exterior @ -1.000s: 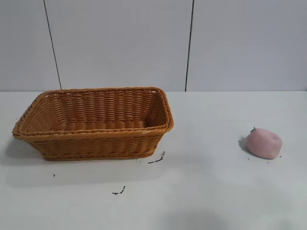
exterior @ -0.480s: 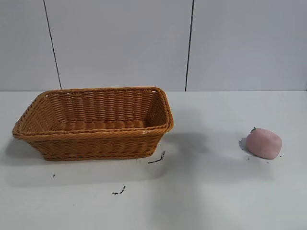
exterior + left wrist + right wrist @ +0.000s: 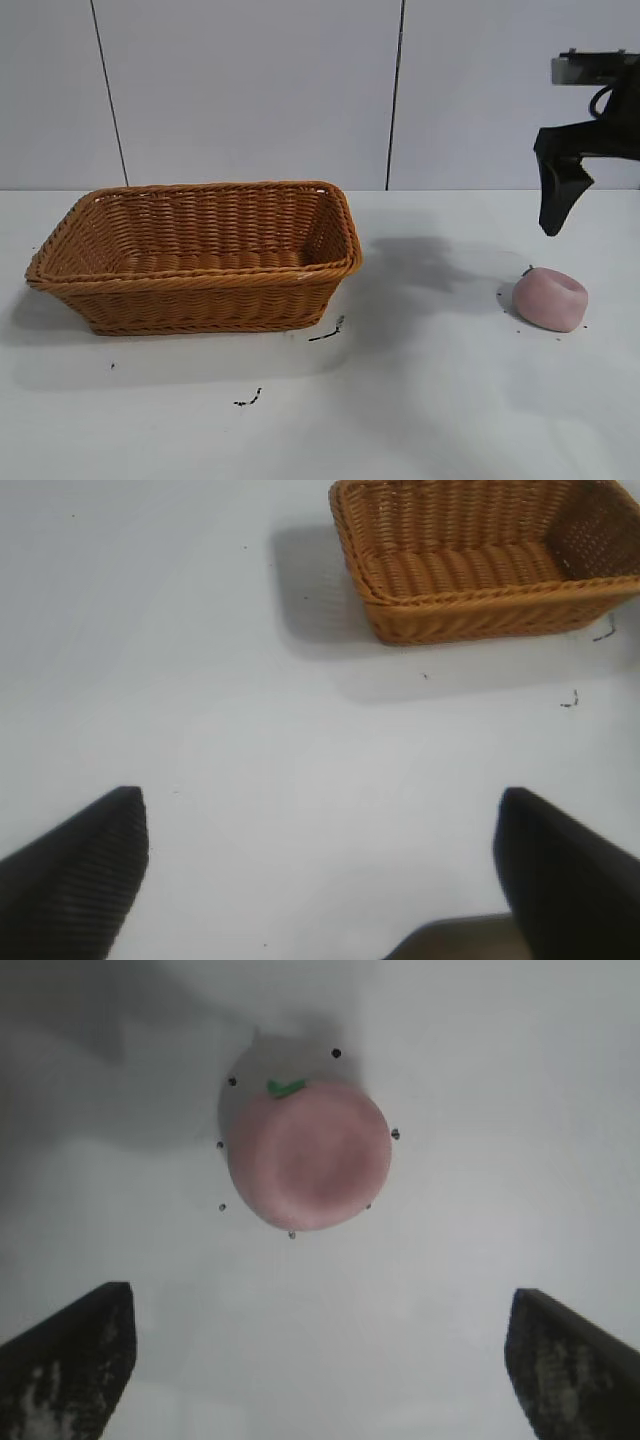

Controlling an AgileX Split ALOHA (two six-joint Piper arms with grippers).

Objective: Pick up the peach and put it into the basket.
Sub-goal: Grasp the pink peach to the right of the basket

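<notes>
The pale pink peach (image 3: 550, 298) lies on the white table at the right, dimple up, with a small green leaf; it also shows in the right wrist view (image 3: 308, 1155). The orange-brown wicker basket (image 3: 200, 275) stands at the left, empty, and shows far off in the left wrist view (image 3: 480, 595). My right gripper (image 3: 552, 225) hangs above and slightly behind the peach, clear of it; in its wrist view the gripper (image 3: 318, 1295) is open wide and empty. My left gripper (image 3: 320, 795) is open and empty over bare table, away from the basket, and is out of the exterior view.
Small black specks (image 3: 327, 333) lie on the table in front of the basket, with more (image 3: 248, 400) nearer the front edge. A grey panelled wall runs behind the table. A wide stretch of table separates basket and peach.
My right gripper has come into the exterior view at the upper right, above the peach. Its shadow has moved across the table towards the peach. Peach and basket have not moved.
</notes>
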